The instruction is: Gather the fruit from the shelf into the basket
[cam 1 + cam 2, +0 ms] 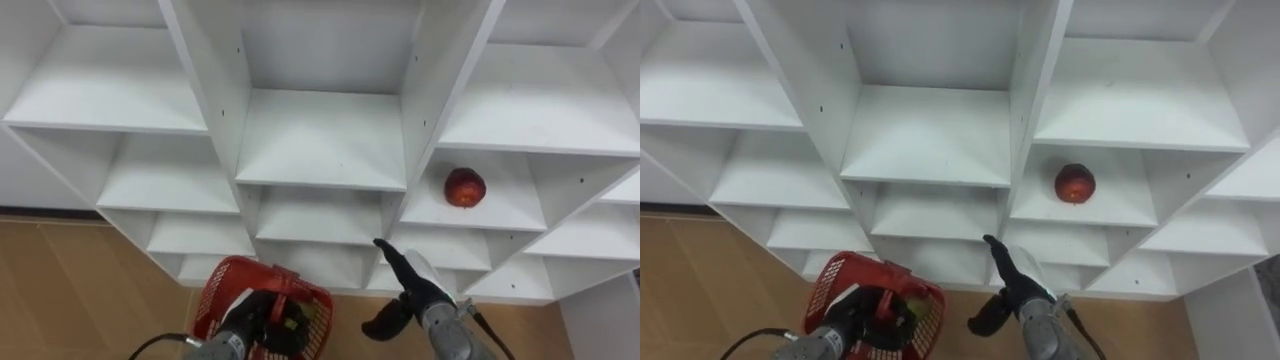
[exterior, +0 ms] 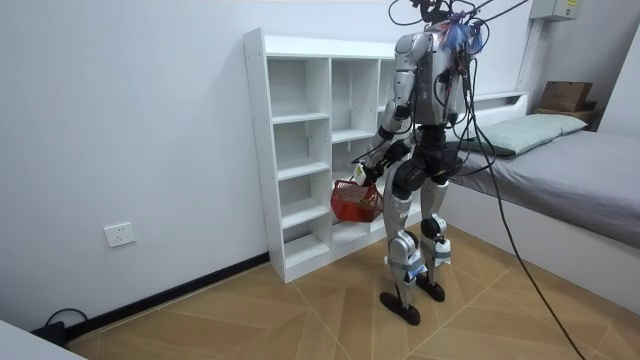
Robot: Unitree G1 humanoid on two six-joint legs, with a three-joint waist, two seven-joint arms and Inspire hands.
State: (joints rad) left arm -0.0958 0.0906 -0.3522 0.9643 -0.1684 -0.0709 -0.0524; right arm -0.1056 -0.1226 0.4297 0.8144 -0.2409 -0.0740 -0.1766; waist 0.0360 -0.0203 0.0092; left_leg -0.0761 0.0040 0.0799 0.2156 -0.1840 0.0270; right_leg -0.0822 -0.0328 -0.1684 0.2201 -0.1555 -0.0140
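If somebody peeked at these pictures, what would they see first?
A round red fruit sits all alone in the right column of the white shelves. Lower in the view, the robot's right hand stretches open fingers up toward the shelves. Its left hand grips a red basket by the handle.

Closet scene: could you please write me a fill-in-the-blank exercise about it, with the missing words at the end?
The fruit lies on a closet shelf in the column on the robot's ____. The left hand is shut on the handle of a ____ basket. The right hand is ____ and holds nothing.
Missing words: right; red; open.
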